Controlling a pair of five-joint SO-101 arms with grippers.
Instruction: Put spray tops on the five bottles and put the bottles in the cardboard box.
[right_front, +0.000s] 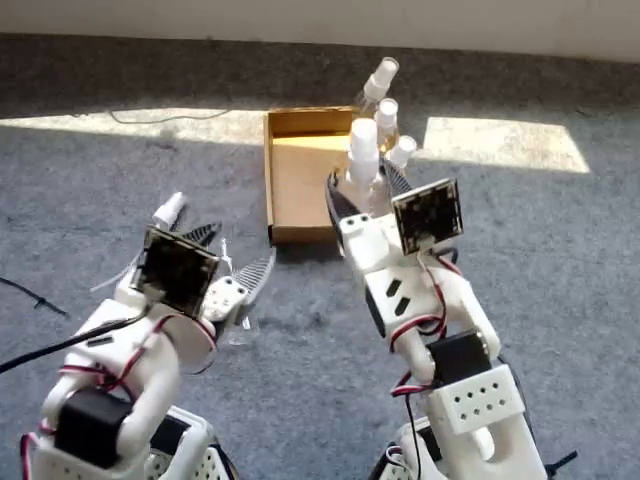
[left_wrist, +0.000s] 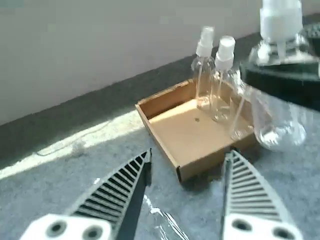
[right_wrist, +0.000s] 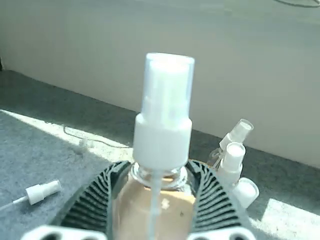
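Right gripper (right_front: 365, 188): closed tight on a clear bottle (right_wrist: 150, 207), one dark ribbed finger against each shoulder just below the neck. Holds it upright, above the near right corner of the cardboard box (right_front: 300, 190). Already fitted on that bottle: a white spray top (right_wrist: 164, 115), with a clear cap over the nozzle and a thin dip tube running down inside.

Cardboard box: shallow, topless, resting toward the far edge of the grey carpet (right_front: 560, 280), half in a band of sunlight. Contains three capped bottles (left_wrist: 202, 75), bunched along the right wall toward the far right corner (one leans outward over the wall, the other two look upright).

Left gripper (left_wrist: 185, 187): fingers spread wide apart, nothing between them. Hovers over the carpet, nearer the arms than the box and off its near left corner, well apart from the right gripper.

Loose spray top (right_front: 168, 210): on its side on the carpet just beyond the left arm's wrist, well left of the box, dip tube trailing.

Under the left gripper, on the carpet: something thin and clear (left_wrist: 161, 220), catching the light, too faint to name.
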